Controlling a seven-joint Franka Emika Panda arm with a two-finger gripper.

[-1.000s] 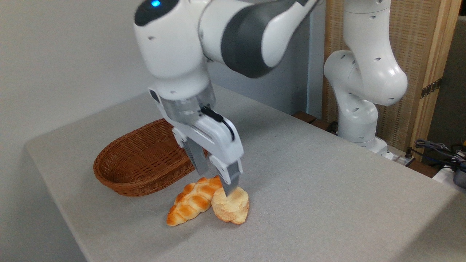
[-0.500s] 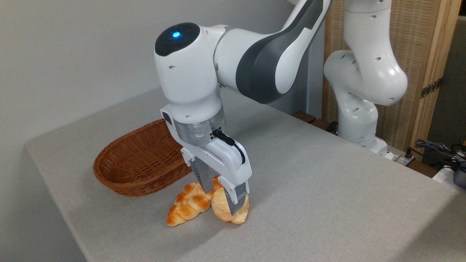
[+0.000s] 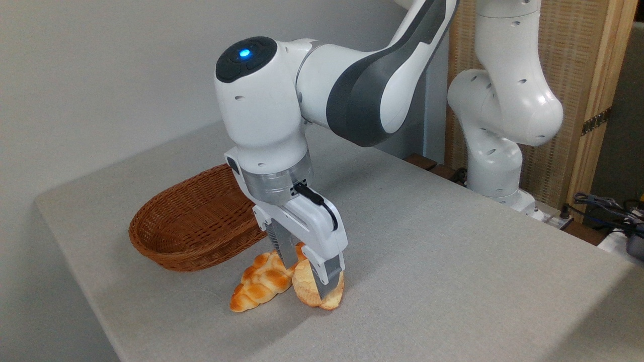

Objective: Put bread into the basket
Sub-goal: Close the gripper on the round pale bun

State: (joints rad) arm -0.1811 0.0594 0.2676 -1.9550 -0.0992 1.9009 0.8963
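Camera view from the front corner: the claw point(image 3: 308, 274) is down at the tabletop point(image 3: 453, 261), its two grey fingers standing either side of the bread point(image 3: 307, 291). One finger point(image 3: 287, 254) is behind the bun, between it and the braided loaf point(image 3: 259, 282); the other point(image 3: 327, 279) covers the bun's near face. Both fingers are spread wide around the bun, so the claw is open and not yet clenched on it.

The bread is a small, thick, round bun, pale golden with a lighter cream face and a ruffled, slightly browner rim. It sits tilted up on its edge, its flat face turned toward the camera and partly covered by the near finger. Its lower edge rests on the tabletop.

The braided loaf lies just to the left, touching or almost touching the bun. It is longer, orange-brown with glossy darker ridges, and its pointed end aims toward the front edge of the tabletop.

The basket point(image 3: 166, 251) stands behind and to the left of both pieces, near the loaf's far end. It is oval, shallow, of reddish-brown woven wicker, and what shows of its inside holds nothing; its right end is hidden behind the robot's wrist.

A blue light glows on the dark cap of the arm point(image 3: 352, 85) above the claw. The tabletop is covered in pale grey cloth.
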